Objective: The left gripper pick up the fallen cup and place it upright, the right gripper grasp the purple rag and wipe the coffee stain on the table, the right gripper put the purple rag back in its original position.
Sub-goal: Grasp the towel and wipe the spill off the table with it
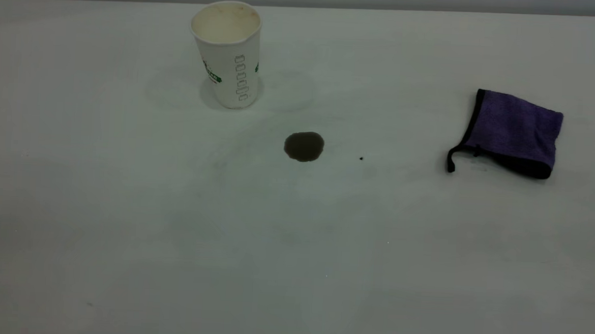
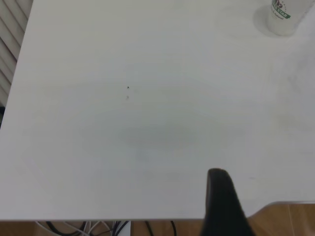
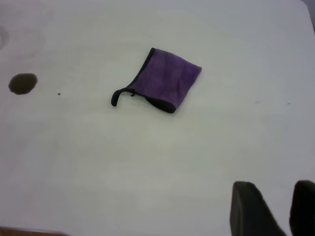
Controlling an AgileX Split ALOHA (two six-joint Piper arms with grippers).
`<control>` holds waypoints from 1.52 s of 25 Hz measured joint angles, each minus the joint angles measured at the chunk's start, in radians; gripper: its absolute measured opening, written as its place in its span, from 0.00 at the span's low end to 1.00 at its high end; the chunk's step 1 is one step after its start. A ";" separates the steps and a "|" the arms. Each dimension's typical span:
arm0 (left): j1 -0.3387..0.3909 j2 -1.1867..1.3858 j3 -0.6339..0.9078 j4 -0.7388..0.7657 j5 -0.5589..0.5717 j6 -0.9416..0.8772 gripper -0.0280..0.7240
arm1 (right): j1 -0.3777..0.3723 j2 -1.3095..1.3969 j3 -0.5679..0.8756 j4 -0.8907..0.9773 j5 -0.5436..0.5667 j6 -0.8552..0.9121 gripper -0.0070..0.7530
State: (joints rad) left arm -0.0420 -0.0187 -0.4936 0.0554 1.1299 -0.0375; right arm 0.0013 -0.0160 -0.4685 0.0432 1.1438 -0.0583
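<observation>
Table: broad, white.
Cup: upright, well clear of stain; wide wipe could topple it.
Purple rag: flat, ungrasped; may bunch.
Coffee stain: could smear.
Right gripper: 2 fingers parted.
Left gripper: jaws unclear.

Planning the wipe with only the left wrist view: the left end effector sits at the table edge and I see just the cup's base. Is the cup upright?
Observer: Yes, the exterior view shows the cup standing upright, mouth up.
Operator: Any coffee stain on the table?
Observer: Yes, the coffee stain lies unwiped, in front of the cup and apart from it.
Operator: And the rag?
Observer: The purple rag lies on the table's right side, clear of the open right end effector.
</observation>
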 joint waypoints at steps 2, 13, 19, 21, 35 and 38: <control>0.000 0.000 0.000 0.000 0.000 0.000 0.72 | 0.000 0.000 0.000 0.000 0.000 0.000 0.32; 0.000 0.000 0.000 0.000 0.000 0.001 0.72 | 0.000 0.001 -0.009 -0.009 -0.018 0.002 0.32; 0.000 0.000 0.000 0.000 0.000 0.001 0.72 | 0.000 0.270 -0.112 -0.061 -0.118 0.027 0.34; 0.000 0.000 0.000 0.000 0.000 0.001 0.72 | 0.000 0.431 -0.165 -0.068 -0.165 0.031 0.39; 0.000 0.000 0.000 0.000 0.000 0.001 0.72 | 0.000 1.562 -0.570 0.007 -0.421 -0.123 0.97; 0.000 0.000 0.000 0.000 0.000 0.001 0.72 | 0.010 1.746 -0.625 0.058 -0.489 -0.172 0.97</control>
State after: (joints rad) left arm -0.0420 -0.0187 -0.4936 0.0554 1.1299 -0.0367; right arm 0.0118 1.7299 -1.0938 0.1014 0.6548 -0.2301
